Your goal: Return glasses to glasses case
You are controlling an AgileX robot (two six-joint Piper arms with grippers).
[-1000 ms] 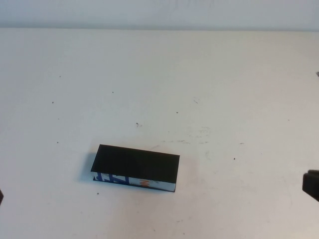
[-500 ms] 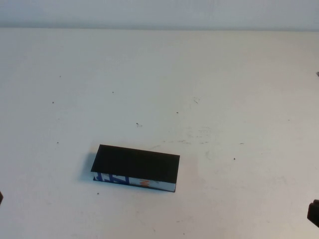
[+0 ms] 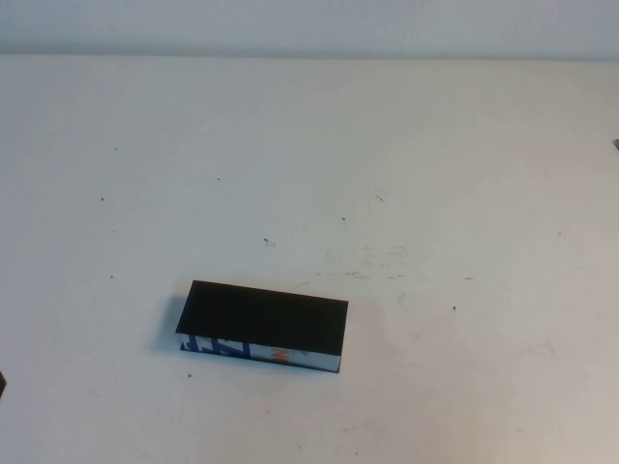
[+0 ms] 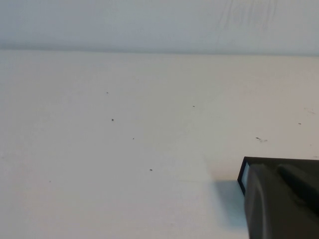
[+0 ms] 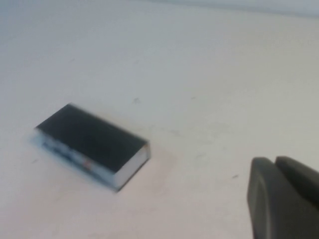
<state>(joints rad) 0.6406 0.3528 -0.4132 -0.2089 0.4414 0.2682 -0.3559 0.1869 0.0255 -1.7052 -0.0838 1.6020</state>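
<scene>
The glasses case [image 3: 263, 326] lies shut on the white table, flat black lid on top, with its white front edge printed in blue and orange facing me. It also shows in the right wrist view [image 5: 92, 138], and one end of it shows in the left wrist view [image 4: 243, 177]. The glasses are not in view. My left gripper [image 4: 275, 172] is shut and empty, low by the table's near left, apart from the case. My right gripper [image 5: 274, 162] is shut and empty, well to the right of the case, and outside the high view.
The white table [image 3: 387, 174] carries only small dark specks and scuff marks. A dark sliver of my left arm [image 3: 1, 385] shows at the left edge of the high view. The table's far edge meets a pale wall.
My right gripper has drawn back down and out of the high view at the lower right edge. The case has not moved.
</scene>
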